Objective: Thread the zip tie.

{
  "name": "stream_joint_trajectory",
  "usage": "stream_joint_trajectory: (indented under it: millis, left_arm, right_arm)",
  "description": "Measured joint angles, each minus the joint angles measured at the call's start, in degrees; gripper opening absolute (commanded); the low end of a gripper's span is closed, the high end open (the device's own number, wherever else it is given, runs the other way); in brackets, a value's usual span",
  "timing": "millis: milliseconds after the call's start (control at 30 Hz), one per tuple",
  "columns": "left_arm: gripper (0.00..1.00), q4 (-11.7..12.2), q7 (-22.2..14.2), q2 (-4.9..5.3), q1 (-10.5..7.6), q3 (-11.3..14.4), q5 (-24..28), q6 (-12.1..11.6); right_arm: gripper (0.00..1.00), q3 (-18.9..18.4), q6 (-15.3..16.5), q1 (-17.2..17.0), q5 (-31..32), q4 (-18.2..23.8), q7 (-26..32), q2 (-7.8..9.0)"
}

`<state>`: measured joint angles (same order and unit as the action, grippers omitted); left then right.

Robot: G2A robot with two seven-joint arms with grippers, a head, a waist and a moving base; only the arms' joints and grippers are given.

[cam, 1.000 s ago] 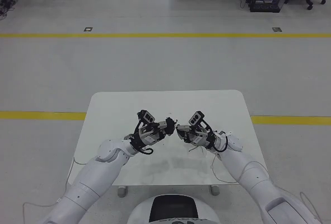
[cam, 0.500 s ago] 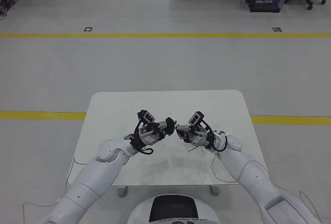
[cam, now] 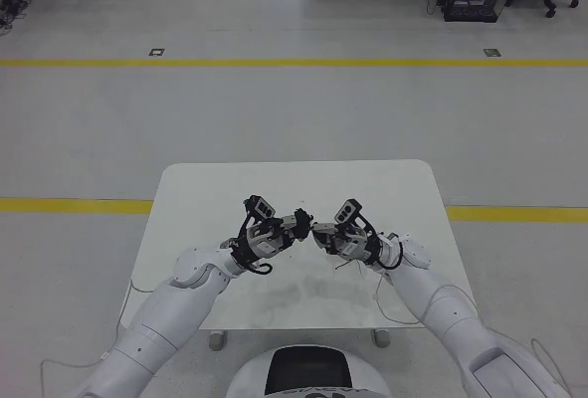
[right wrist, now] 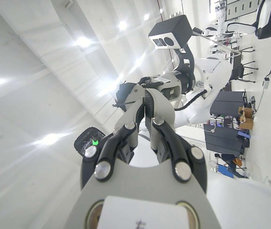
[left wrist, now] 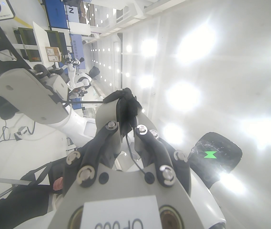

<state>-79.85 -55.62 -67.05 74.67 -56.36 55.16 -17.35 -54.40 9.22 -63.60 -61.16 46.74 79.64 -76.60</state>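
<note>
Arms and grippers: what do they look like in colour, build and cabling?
Both arms are glossy white shells ending in black wrists looped with black cable. The left gripper and right gripper have grey metal bases, black linkages with silver pins, and pale fingers with ribbed black pads. Each wrist carries a small black-and-white camera box on a black bracket.

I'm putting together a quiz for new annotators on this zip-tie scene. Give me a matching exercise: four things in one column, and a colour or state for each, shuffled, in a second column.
Things:
1. zip tie
2. table
3. floor stripe
4. left gripper

Colour or state:
A. yellow
B. white, with rounded corners
C. fingers shut on the zip tie
D. black and thin, held in the air

Pairs: 1-D, 2-B, 3-A, 4-C
</note>
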Motion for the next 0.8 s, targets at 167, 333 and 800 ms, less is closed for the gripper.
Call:
stream_joint_trajectory:
  millis: [167,333,800]
  left_arm:
    - [0.00,0.0,0.0,0.00,0.00,0.0,0.0,0.0]
    - [0.00,0.0,0.0,0.00,0.00,0.0,0.0,0.0]
    - [0.00,0.0,0.0,0.00,0.00,0.0,0.0,0.0]
  right_arm:
    - [0.00,0.1,-0.1,0.2,0.1,-0.5,0.0,-0.16]
    - [0.00,0.1,-0.2,0.3,0.3,-0.8,0.0,-0.27]
    - [0.00,0.6,-0.9,0.7,1.2,-1.5,0.0,-0.65]
